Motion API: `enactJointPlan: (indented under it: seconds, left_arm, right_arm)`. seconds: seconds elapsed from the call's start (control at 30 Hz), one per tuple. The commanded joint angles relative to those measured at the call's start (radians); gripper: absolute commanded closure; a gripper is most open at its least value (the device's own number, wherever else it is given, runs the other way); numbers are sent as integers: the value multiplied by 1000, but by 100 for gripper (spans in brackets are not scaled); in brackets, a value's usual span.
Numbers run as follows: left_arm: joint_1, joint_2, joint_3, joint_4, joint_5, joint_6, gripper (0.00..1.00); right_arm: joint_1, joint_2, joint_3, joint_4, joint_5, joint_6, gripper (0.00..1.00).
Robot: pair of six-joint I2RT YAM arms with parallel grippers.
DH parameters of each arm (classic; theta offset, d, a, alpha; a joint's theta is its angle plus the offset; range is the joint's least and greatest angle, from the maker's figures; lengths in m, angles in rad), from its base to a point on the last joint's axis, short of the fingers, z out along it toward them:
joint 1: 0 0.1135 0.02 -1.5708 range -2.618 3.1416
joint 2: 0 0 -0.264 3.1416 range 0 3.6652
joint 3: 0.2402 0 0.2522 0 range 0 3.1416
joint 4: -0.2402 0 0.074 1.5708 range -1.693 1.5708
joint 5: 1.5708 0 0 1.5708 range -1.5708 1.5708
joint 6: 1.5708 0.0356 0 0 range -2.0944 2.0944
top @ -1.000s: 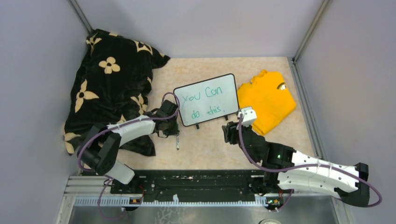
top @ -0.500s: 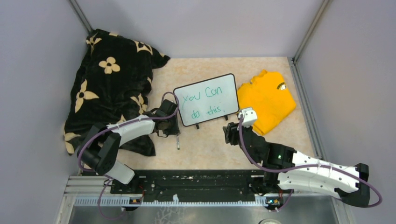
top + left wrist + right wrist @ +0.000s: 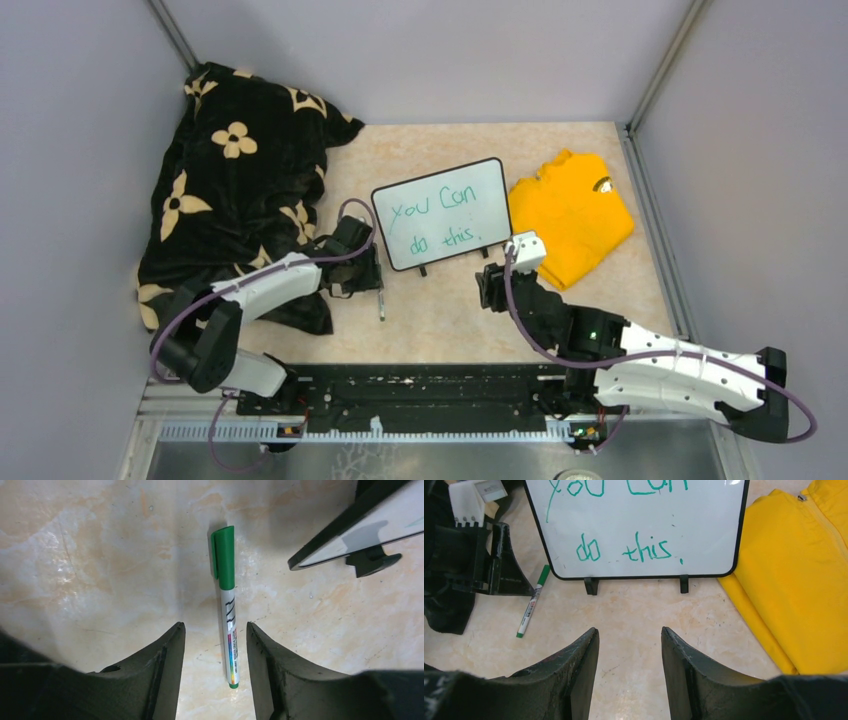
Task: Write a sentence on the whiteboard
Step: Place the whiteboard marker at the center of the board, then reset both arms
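The whiteboard (image 3: 441, 212) lies on the table with "you can do this." on it in green; it also shows in the right wrist view (image 3: 639, 527), and its corner in the left wrist view (image 3: 360, 527). A capped green marker (image 3: 227, 605) lies on the table, also seen from above (image 3: 381, 304) and in the right wrist view (image 3: 530, 603). My left gripper (image 3: 216, 630) is open above the marker's middle, not touching it. My right gripper (image 3: 630, 632) is open and empty in front of the board's near edge.
A folded yellow shirt (image 3: 572, 215) lies right of the board, also in the right wrist view (image 3: 804, 575). A black blanket with cream flowers (image 3: 235, 170) fills the left back. Grey walls enclose the table.
My left arm has drawn back slightly toward its base; the marker stays on the table. The right arm has barely moved.
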Motion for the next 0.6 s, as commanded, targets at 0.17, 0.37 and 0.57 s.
enactJointPlan:
  seconds: [0.17,0.37,0.57]
  left_arm:
    - [6,-135,16,-59,-34,44,38]
    - [3,-184,29,-91,-78,96,29]
    - [-10,-261,59,-71,-76,165,20]
  right_arm:
    - [-11,48,35,58,1,-7,52]
    - [-11,59,35,77,27,16,49]
    - [-11,128,83,136,111,32,12]
